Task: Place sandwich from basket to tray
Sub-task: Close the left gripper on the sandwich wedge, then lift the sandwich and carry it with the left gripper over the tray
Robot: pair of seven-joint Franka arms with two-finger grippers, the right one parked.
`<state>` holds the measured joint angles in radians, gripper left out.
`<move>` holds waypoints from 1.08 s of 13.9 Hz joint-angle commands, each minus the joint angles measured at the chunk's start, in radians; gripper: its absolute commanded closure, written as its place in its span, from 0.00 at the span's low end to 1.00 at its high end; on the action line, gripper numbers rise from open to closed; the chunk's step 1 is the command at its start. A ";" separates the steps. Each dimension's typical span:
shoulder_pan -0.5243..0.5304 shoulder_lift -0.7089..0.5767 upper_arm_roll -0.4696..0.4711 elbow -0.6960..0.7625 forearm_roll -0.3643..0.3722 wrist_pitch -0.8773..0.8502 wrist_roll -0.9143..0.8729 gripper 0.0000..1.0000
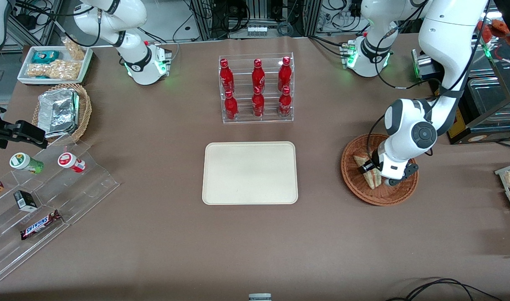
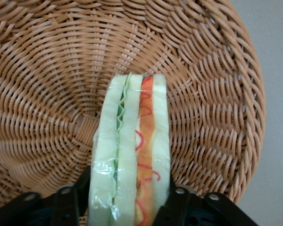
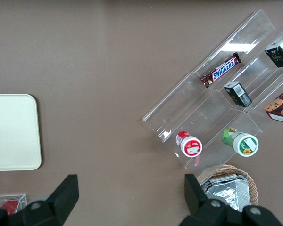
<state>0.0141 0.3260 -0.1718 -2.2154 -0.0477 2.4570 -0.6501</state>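
Note:
The sandwich (image 1: pixel 371 172), a pale bread wedge with green and red filling in clear wrap, stands on edge in the reddish-brown wicker basket (image 1: pixel 355 184) toward the working arm's end of the table. My left gripper (image 1: pixel 374 173) is down in the basket with a black finger (image 2: pixel 71 202) pressed on each bread face of the sandwich (image 2: pixel 132 155), so it is shut on it. The basket's woven floor (image 2: pixel 52 84) shows all round the sandwich. The cream-beige tray (image 1: pixel 249 172) lies flat at the table's middle, with nothing on it.
A clear rack of red bottles (image 1: pixel 257 88) stands farther from the front camera than the tray. Toward the parked arm's end are a paler basket with a foil packet (image 1: pixel 60 110), a white snack bin (image 1: pixel 54 65) and a clear stepped stand with snacks (image 1: pixel 41 196).

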 commanded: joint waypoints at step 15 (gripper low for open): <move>-0.509 0.180 -0.009 0.448 0.012 -0.306 -0.081 1.00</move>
<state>-0.4261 0.3422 -0.1984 -1.9304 -0.0462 2.1656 -0.6868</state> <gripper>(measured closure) 0.850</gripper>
